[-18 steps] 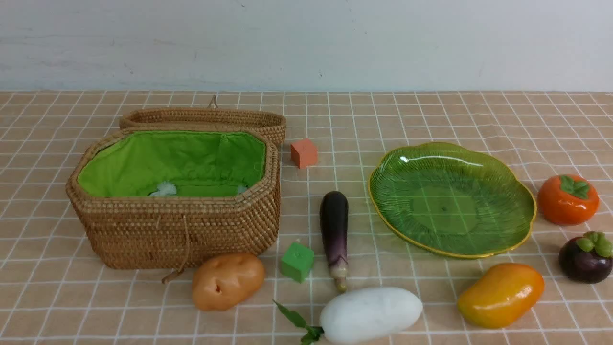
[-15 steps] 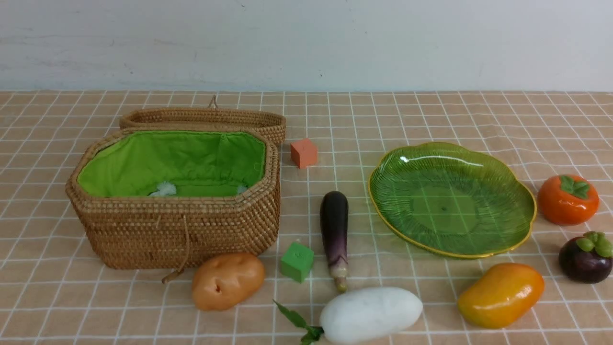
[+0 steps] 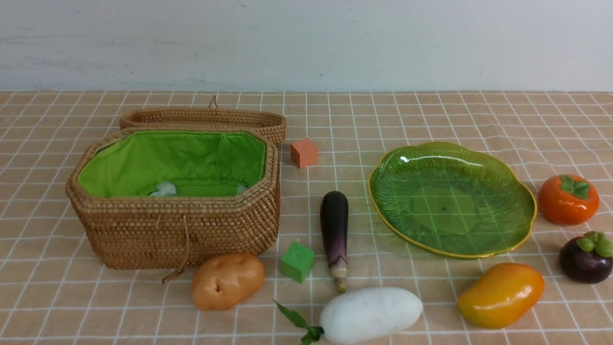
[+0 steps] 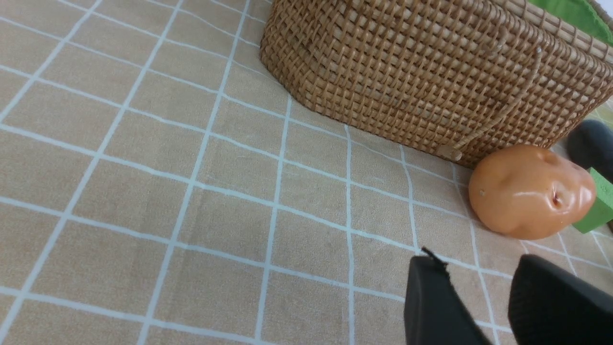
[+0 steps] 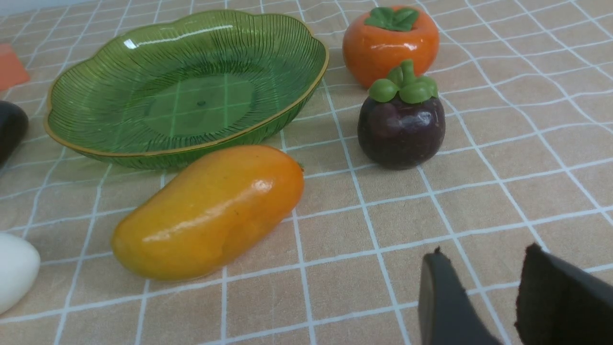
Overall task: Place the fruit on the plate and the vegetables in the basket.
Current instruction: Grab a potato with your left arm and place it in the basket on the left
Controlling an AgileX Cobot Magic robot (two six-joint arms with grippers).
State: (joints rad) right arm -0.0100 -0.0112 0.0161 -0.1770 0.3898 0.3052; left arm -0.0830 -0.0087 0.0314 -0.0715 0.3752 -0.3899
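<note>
Wicker basket (image 3: 177, 230) stood open; the potato (image 3: 228, 281) lay just before it, the eggplant (image 3: 334, 230) and radish (image 3: 371, 314) to its right, the plate (image 3: 450, 201) and fruit (image 3: 500, 294) farther right, unsorted. Our left hand (image 4: 483, 306) and right hand (image 5: 488, 302) hovered parted, holding nothing. We feared the glossy potato could squirt from a shallow pinch.

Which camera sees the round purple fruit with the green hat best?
The right wrist view: the mangosteen sits close, whole and sharp there. The front view shows it small at the right edge. The left wrist view misses it.
</note>
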